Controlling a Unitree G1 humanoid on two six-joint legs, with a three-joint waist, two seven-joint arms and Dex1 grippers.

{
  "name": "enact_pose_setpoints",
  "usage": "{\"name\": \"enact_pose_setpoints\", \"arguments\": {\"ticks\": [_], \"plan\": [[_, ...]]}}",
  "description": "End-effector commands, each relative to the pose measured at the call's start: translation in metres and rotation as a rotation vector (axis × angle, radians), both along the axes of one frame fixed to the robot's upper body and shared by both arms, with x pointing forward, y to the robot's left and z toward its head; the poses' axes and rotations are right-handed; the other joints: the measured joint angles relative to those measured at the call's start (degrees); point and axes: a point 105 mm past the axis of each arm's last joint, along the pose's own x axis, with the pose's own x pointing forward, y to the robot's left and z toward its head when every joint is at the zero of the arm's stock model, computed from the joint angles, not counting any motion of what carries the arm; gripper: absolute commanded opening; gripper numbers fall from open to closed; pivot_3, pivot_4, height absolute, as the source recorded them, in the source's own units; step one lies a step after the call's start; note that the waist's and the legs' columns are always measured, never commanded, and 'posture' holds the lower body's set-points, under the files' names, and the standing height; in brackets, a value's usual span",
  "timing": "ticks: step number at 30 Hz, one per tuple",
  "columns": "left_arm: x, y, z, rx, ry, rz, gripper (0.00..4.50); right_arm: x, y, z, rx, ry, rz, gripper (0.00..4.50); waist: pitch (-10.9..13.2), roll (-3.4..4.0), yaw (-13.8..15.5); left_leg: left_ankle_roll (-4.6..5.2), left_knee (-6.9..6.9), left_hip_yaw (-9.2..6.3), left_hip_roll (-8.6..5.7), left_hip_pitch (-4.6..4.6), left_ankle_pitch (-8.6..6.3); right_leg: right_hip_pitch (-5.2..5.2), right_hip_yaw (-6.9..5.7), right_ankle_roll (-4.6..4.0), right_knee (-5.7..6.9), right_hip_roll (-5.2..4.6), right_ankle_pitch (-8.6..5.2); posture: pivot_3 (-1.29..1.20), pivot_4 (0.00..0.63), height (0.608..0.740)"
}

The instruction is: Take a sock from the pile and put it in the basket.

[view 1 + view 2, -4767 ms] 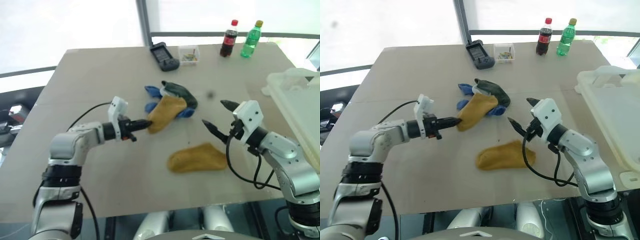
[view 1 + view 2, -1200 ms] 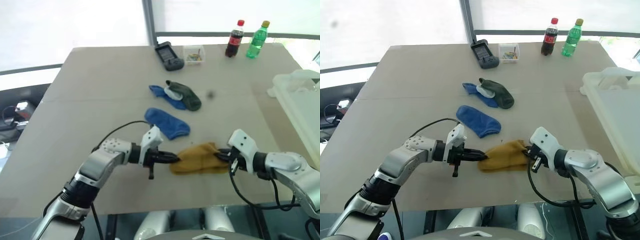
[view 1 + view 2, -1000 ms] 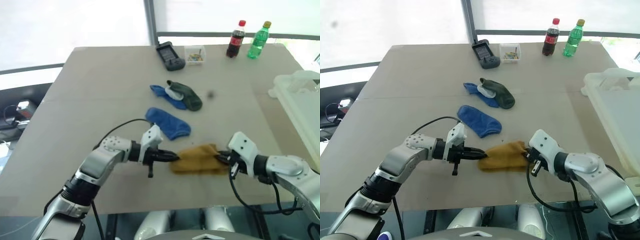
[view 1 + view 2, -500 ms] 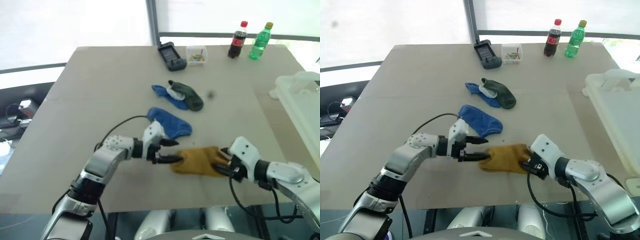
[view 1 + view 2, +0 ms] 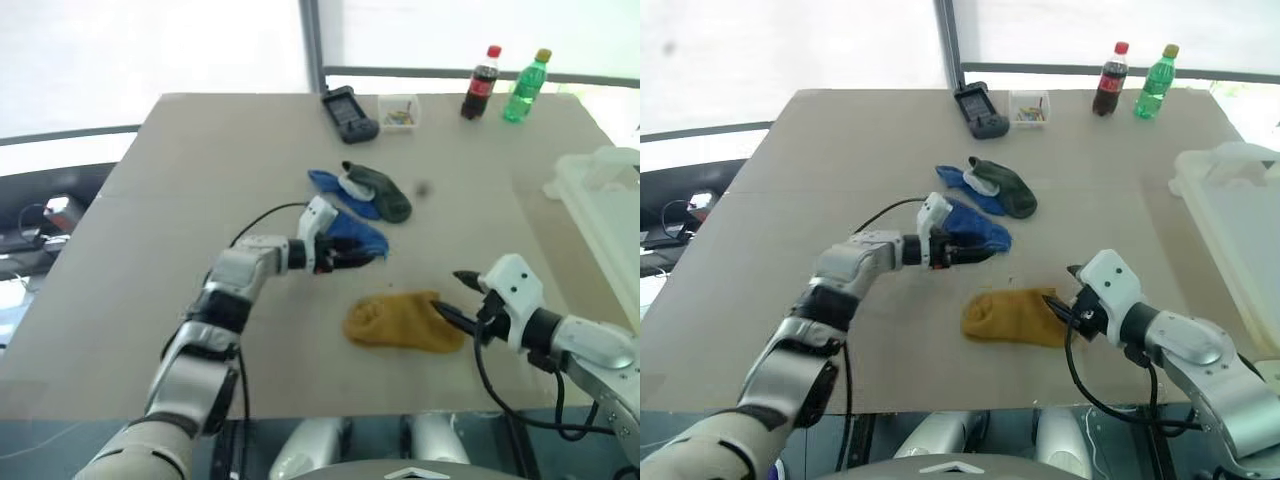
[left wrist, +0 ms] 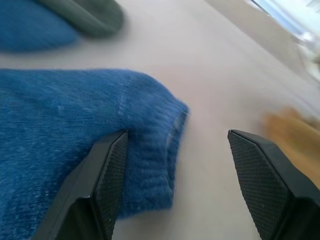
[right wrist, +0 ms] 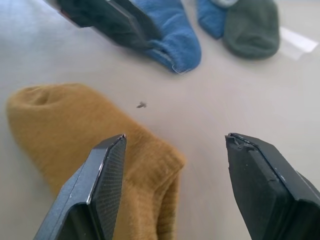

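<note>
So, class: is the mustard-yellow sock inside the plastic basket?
No: the mustard-yellow sock lies flat on the table, apart from the basket.

1. I see strong daylight from the windows [image 5: 200, 40] past the table's [image 5: 200, 200] far edge; they are blown out white.
2. The tabletop is evenly bright, with soft, faint shadows.
3. My left wrist view is blurred toward its far side; the blue sock [image 6: 60, 130] nearby stays sharp.
</note>
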Motion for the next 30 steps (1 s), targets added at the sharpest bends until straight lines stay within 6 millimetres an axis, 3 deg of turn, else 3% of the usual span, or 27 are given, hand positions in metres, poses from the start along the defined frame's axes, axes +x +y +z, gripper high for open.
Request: {"name": "enact_pose_setpoints", "arguments": {"ticks": [1, 5, 10, 15, 21, 25, 30], "plan": [[0.031, 0.005, 0.018, -0.04, -0.086, 0.135, 3.37, 0.002, -0.002, 0.017, -0.003, -0.1, -0.054, 3.22, 0.03, -0.12, -0.01, 0.0, 0.01, 0.02, 0.0, -0.04, 0.0, 0.0, 0.01, 0.07, -0.01, 0.0, 0.04, 0.0, 0.15, 0.74], [0.009, -0.006, 0.05, -0.165, -0.145, -0.087, 3.37, 0.0, -0.004, 0.018, 0.012, -0.111, -0.087, 3.22, 0.03, -0.12, -1.0, 0.1, 0.02, 0.14, -0.01, -0.22, -0.06, -0.2, 0.17, 0.09, -0.05, -0.01, 0.05, 0.0, 0.15, 0.74], [-0.046, 0.007, 0.044, -0.154, -0.139, -0.293, 3.37, -0.005, -0.002, 0.009, 0.036, -0.07, -0.088, 3.22, 0.01, -0.07, -2.96, 0.15, -0.02, 0.16, -0.01, -0.5, -0.08, -0.61, 0.13, 0.08, 0.08, -0.08, 0.05, 0.0, 0.15, 0.74], [-0.09, 0.011, 0.025, -0.056, -0.152, -0.379, 3.37, -0.005, -0.005, -0.005, 0.02, -0.02, -0.073, 3.22, 0.03, -0.04, -2.27, 0.16, -0.05, 0.17, -0.05, -0.36, -0.09, -0.68, 0.14, 0.05, 0.06, -0.11, 0.06, 0.0, 0.15, 0.74], [-0.112, 0.003, -0.01, 0.093, -0.198, -0.433, 3.37, -0.008, -0.005, -0.033, -0.062, 0.05, -0.004, 3.22, 0.01, 0.01, -0.53, 0.14, -0.05, 0.2, -0.04, 0.08, -0.09, -0.23, 0.12, -0.02, 0.0, -0.09, 0.21, 0.0, 0.15, 0.74], [-0.114, 0.009, -0.039, 0.267, -0.234, -0.459, 3.37, -0.004, -0.016, -0.051, -0.19, 0.054, -0.005, 3.22, 0.0, 0.01, -0.65, 0.15, -0.06, 0.27, -0.05, 0.01, -0.09, -0.26, 0.11, -0.02, -0.07, -0.09, 0.21, 0.0, 0.15, 0.74], [-0.115, 0.017, -0.057, 0.358, -0.24, -0.487, 3.37, 0.003, -0.031, -0.06, -0.267, 0.04, -0.081, 3.22, -0.29, 0.04, -0.53, 0.15, -0.09, 0.23, -0.03, 0.13, -0.09, -0.14, 0.11, -0.02, -0.12, -0.09, 0.21, 0.0, 0.15, 0.74]]}}
